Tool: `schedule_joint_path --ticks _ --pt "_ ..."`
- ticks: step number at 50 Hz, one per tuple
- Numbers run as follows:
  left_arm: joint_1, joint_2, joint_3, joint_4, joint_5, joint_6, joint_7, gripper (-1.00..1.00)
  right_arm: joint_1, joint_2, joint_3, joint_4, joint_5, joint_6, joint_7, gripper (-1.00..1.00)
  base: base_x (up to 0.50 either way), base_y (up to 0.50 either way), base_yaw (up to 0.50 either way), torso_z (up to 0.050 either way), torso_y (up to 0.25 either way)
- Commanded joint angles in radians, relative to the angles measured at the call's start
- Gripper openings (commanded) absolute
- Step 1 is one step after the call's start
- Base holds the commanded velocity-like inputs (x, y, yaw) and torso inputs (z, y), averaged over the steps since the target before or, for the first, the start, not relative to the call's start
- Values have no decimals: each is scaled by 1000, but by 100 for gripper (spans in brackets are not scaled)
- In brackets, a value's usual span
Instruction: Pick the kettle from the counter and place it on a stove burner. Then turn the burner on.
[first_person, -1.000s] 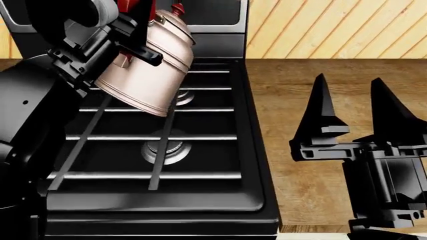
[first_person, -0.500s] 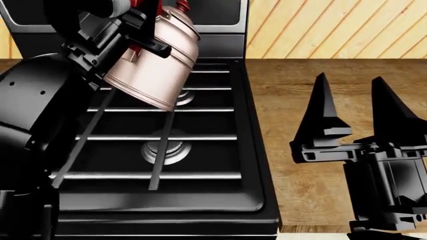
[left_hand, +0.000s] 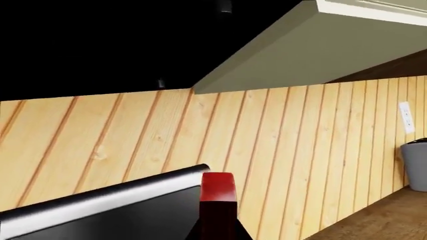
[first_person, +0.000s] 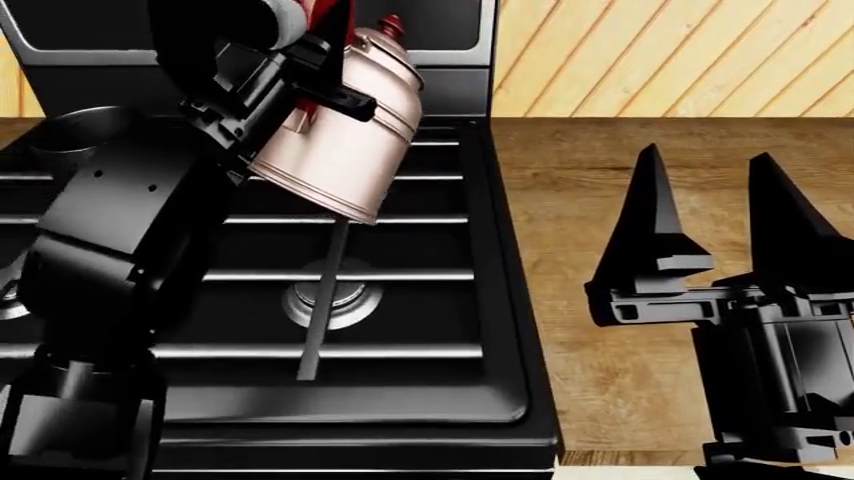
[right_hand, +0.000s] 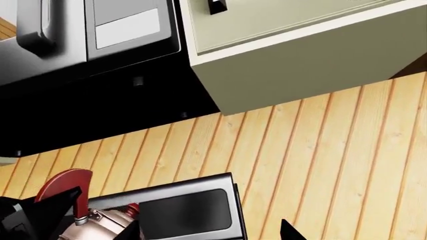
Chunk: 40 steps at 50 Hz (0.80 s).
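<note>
Light wood plank wall (right_hand: 320, 150) behind everything, cream cabinet (right_hand: 293, 55) up top next to a microwave (right_hand: 87, 30), white outlet (left_hand: 405, 117) on the wall.

A wall of pale diagonal wood planks (left_hand: 280, 150) forms the backdrop. Against it, a cream upper cabinet (right_hand: 293, 55) with a black handle (right_hand: 217, 6) hangs above the planks, and a stainless microwave (right_hand: 87, 30) sits just beside the cabinet. A white outlet plate (left_hand: 406, 117) is fixed to the planks, with a grey container (left_hand: 415, 164) standing below it against the wall.
</note>
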Motion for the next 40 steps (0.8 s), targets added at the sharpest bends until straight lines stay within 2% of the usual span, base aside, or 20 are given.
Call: schedule_joint_path --ticks 1,40 --pt "25 17 -2 -9 -9 32 -6 -100 -2 4 -1 6 4 -10 1 100 0 0 0 0 0" --pt "204 4 -39 123 -88 49 -57 -100 -6 12 -17 21 5 -34 11 100 0 0 0 0 1"
